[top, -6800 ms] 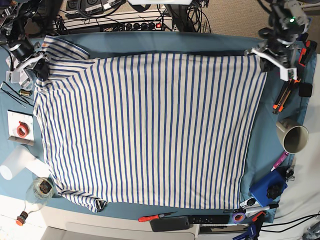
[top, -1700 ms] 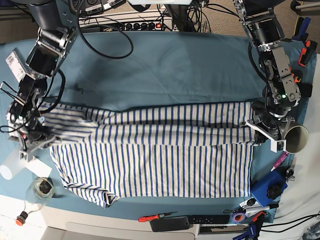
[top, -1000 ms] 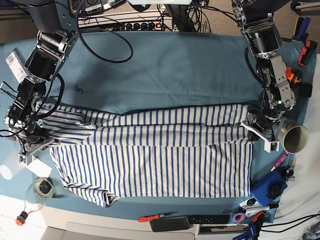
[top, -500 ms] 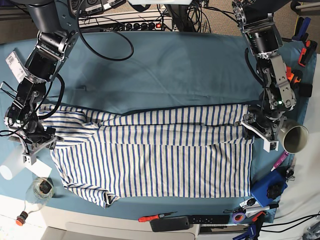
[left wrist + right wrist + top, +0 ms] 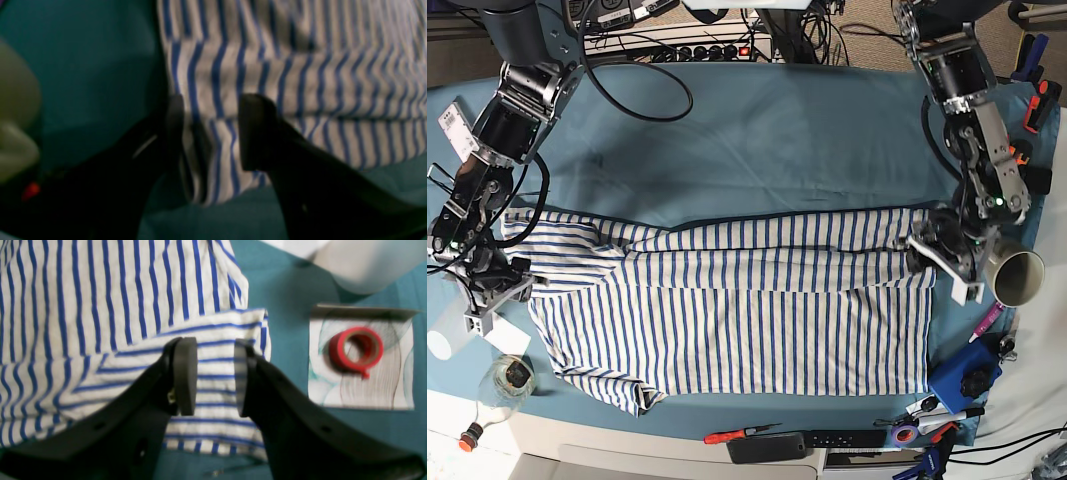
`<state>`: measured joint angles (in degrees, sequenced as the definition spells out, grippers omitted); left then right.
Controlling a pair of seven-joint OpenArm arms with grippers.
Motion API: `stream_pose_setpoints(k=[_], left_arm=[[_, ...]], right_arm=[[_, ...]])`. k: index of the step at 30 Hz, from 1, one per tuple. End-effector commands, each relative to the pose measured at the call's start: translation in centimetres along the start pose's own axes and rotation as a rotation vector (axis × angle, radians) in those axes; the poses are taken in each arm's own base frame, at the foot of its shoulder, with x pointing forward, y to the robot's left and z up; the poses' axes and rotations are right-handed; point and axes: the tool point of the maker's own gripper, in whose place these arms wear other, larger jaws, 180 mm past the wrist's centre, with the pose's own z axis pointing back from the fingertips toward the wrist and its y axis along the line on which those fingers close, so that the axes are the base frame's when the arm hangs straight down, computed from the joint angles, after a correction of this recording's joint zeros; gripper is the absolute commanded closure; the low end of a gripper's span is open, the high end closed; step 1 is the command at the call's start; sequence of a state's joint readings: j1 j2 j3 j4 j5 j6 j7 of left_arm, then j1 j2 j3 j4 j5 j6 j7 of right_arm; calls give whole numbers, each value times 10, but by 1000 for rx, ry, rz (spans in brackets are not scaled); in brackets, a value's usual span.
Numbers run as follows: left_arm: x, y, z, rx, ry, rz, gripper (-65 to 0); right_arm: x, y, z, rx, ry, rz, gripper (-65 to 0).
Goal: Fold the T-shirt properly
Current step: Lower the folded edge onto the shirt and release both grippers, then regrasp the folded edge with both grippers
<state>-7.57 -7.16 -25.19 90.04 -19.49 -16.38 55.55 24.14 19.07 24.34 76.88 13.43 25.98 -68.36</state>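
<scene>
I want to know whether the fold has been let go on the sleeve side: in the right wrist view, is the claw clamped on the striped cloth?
No. The right claw stands open, its jaws apart above the T-shirt.

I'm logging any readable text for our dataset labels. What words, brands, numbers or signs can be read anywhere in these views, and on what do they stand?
None can be read.
T-shirt: blue stripes only, no print or visible tag.
Card under the red tape roll: a swirl pattern, no lettering.
Remote-like black bar at the table's front edge: any markings are too small to read.
Power strip at the back: too small to read.
</scene>
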Motion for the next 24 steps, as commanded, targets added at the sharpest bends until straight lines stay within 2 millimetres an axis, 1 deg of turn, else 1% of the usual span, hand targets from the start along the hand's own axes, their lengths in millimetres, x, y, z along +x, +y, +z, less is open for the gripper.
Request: stream_pose_setpoints(k=[1, 4, 9, 12, 15, 18, 21, 22, 24], left_arm=[[16, 0, 4, -1, -49, -13, -273], [4, 7, 4, 33, -17, -28, -273], [-8, 10, 3, 38, 9, -21, -273], [-18, 12, -4, 33, 34, -2, -273], [-34, 14, -13, 27, 70, 25, -273], [-49, 16, -19, 21, 113, 43, -273], [-55, 15, -19, 18, 135, 60, -269], [-59, 12, -19, 2, 145, 63, -269], [-62, -1, -21, -48, 145, 71, -270]], right_arm=[[22, -12, 12, -24, -52, 8, -191], [21, -26, 17, -57, -37, 9, -191], [27, -59, 32, -140, -39, -17, -191], [27, -74, 41, -174, -31, -24, -191], [25, -86, 47, -183, -51, -78, -191], [18, -99, 53, -166, -90, -169, -191], [5, -109, 58, -144, -135, -250, -191], [0, -111, 59, -139, -134, -266, -191], [-13, -114, 59, -140, -120, -282, -191]])
